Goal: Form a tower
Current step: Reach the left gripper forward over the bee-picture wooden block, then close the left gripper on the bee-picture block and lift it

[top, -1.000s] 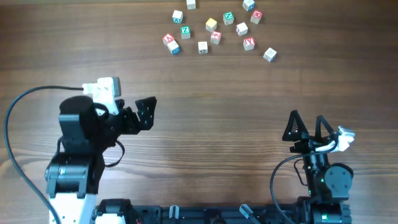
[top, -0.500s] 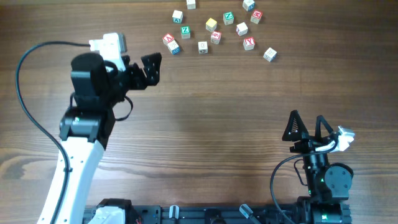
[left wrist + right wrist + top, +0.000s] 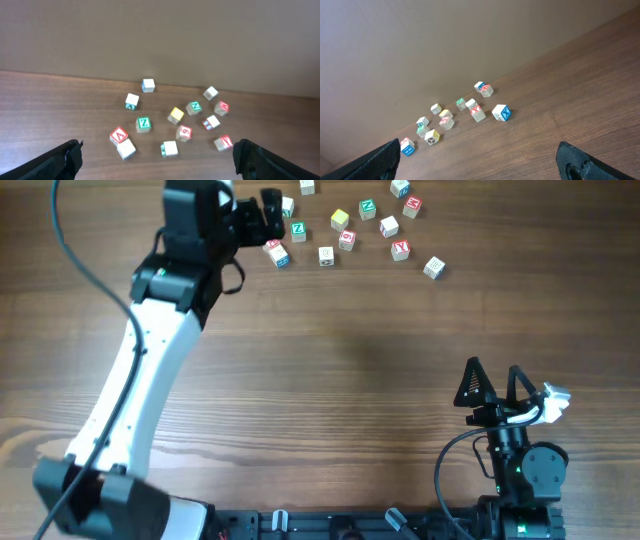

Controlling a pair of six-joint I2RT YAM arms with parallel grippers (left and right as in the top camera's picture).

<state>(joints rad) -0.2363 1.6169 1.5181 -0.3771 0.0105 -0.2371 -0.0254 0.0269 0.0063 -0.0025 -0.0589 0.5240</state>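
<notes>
Overhead: I count fourteen cubes [image 3: 347, 239] scattered at 12 o'clock on the table [image 3: 330, 400]. All lie singly as far as I can tell, so the tower is not yet built. The blue-edged cube [image 3: 281, 256], pale on top, sits at the 9 o'clock end of the scatter, just beside a red A cube [image 3: 271, 244] at its 11 o'clock. My left tool [image 3: 265, 210] reaches out to 11 o'clock, just beside that end of the scatter, jaws spread wide and empty. My right tool [image 3: 493, 385] sits at 5 o'clock, well apart from the cubes, equally wide and empty.

Left wrist: thirteen cubes show between my two fingers [image 3: 65, 160], which stand at the lower corners with nothing gripped.

Right wrist: the scatter lies far off at 10 o'clock, and its cubes overlap too much to count surely. Both fingers stand wide, holding nothing.
</notes>
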